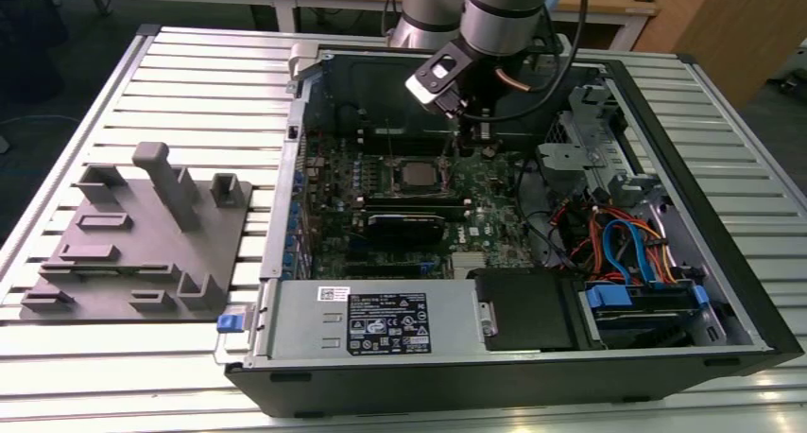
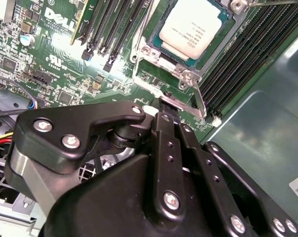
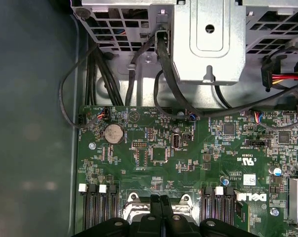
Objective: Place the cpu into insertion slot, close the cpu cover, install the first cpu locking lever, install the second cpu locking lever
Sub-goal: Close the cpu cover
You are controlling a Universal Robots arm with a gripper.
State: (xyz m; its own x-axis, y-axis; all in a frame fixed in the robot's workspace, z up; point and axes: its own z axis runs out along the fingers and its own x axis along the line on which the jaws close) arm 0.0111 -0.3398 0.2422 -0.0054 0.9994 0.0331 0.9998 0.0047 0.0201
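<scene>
The cpu [image 2: 195, 27] lies flat in the insertion slot [image 1: 389, 175], its metal top showing through the window of the cpu cover [image 2: 186, 74], which appears to be lowered over it. The claw [image 2: 169, 106] hangs just beside one corner of the insertion slot, its fingers pressed together with nothing visible between them, close to a thin locking lever [image 2: 200, 101]. The likely trouble is a slip. A push a little off line could skid the tip off the lever onto the motherboard [image 3: 188, 148] beside the insertion slot and scrape its small parts, or leave the lever unhooked so the cover lifts.
</scene>
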